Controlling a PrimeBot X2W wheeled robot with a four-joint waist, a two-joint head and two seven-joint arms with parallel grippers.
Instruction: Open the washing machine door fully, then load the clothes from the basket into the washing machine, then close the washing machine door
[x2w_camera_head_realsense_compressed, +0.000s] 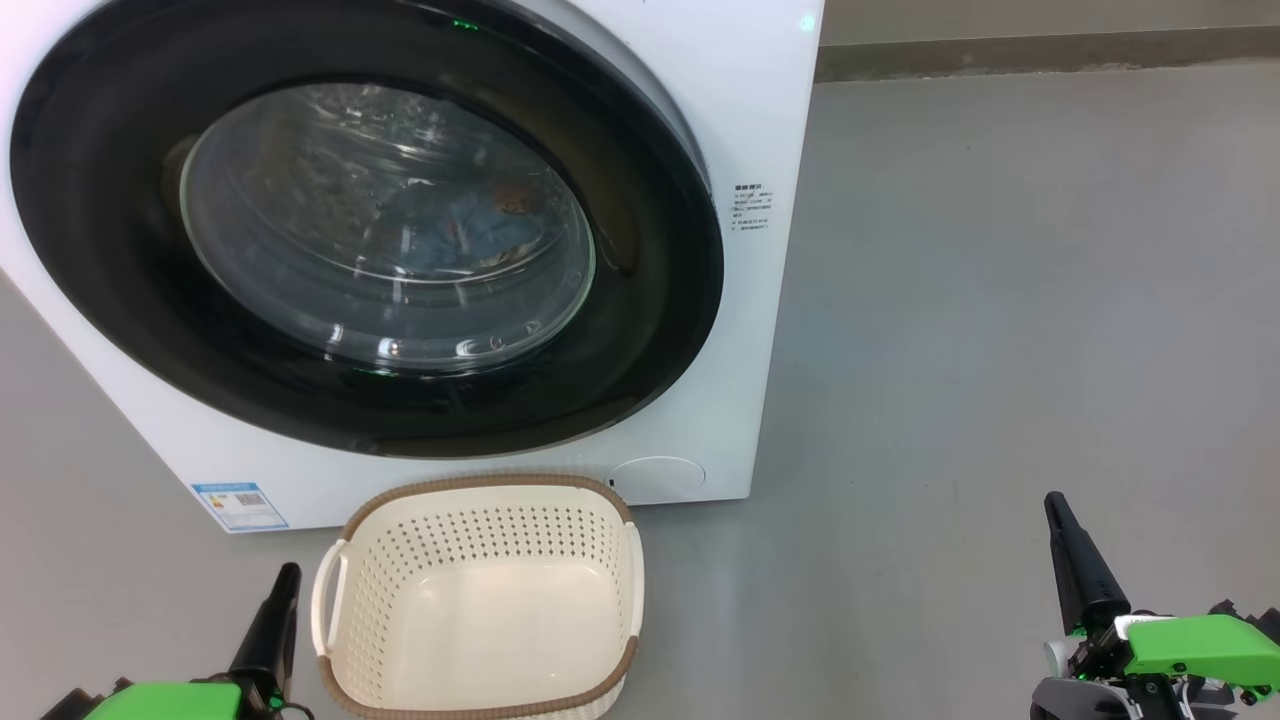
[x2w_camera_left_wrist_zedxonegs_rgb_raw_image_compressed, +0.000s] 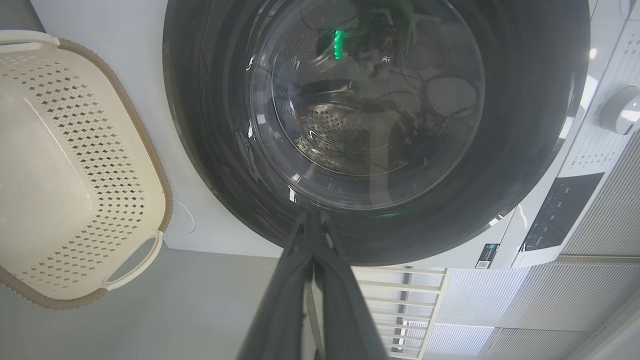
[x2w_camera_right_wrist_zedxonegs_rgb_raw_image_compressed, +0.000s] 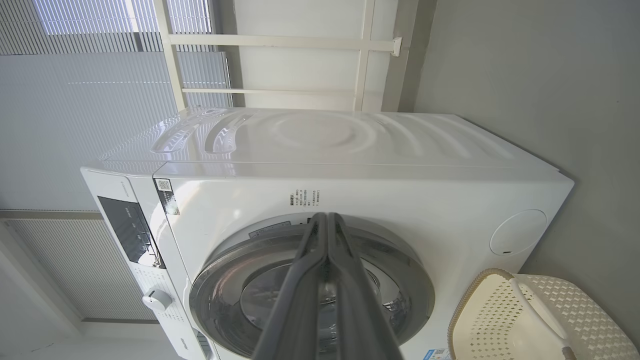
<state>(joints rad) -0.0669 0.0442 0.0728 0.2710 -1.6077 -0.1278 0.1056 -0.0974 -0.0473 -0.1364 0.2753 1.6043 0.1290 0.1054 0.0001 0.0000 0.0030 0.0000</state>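
Note:
The washing machine (x2w_camera_head_realsense_compressed: 765, 130) stands ahead, white and boxy. The washing machine door (x2w_camera_head_realsense_compressed: 645, 290) lies flat against its front, black rim around a domed glass. Through the glass I see the clothes (x2w_camera_head_realsense_compressed: 460, 225), light blue with orange-brown print, lying in the drum. The basket (x2w_camera_head_realsense_compressed: 480, 520) sits on the floor in front of the machine with nothing in it. My left gripper (x2w_camera_head_realsense_compressed: 285, 585) hangs shut just left of the basket, holding nothing. My right gripper (x2w_camera_head_realsense_compressed: 1056, 510) is shut and empty, far to the right over bare floor. In the left wrist view, the left gripper (x2w_camera_left_wrist_zedxonegs_rgb_raw_image_compressed: 312, 220) points at the door (x2w_camera_left_wrist_zedxonegs_rgb_raw_image_compressed: 525, 125).
Grey floor (x2w_camera_head_realsense_compressed: 1000, 300) spreads to the right of the machine. A blue label (x2w_camera_head_realsense_compressed: 240, 505) marks its lower corner and a round service cap (x2w_camera_head_realsense_compressed: 655, 475) sits behind the basket. The right wrist view shows the control panel (x2w_camera_right_wrist_zedxonegs_rgb_raw_image_compressed: 127, 227), a dial (x2w_camera_right_wrist_zedxonegs_rgb_raw_image_compressed: 156, 300) and a railing behind.

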